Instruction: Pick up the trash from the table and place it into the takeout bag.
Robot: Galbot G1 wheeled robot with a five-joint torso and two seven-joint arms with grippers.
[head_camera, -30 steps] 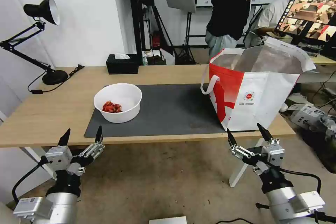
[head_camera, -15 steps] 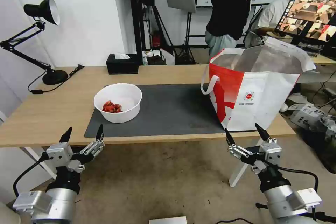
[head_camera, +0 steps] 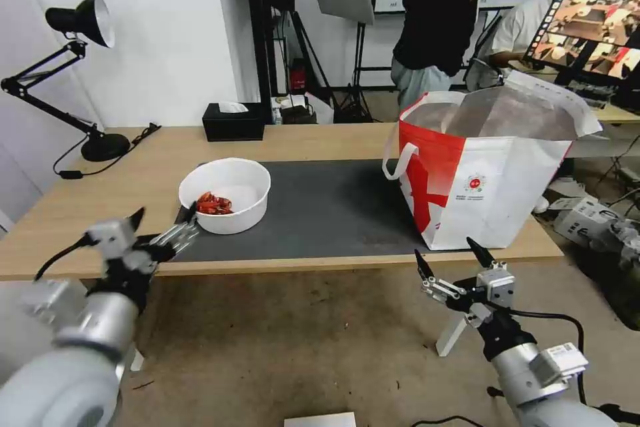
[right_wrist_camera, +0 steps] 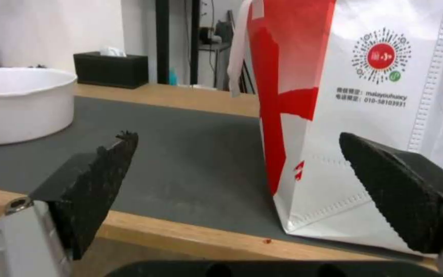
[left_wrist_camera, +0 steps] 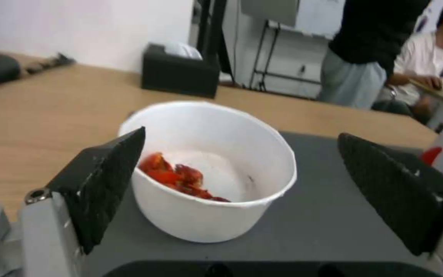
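On the mat (head_camera: 320,213), upright bowl (head_camera: 225,195), mouth up; left tool (head_camera: 163,220) spread, apparently just short.

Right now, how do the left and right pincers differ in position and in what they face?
The left pincer is raised to table height beside the white bowl; the right pincer is also up at table height, by the bag. The left wrist view faces the bowl with its red scraps; the right wrist view faces the takeout bag. Both are open and hold nothing.
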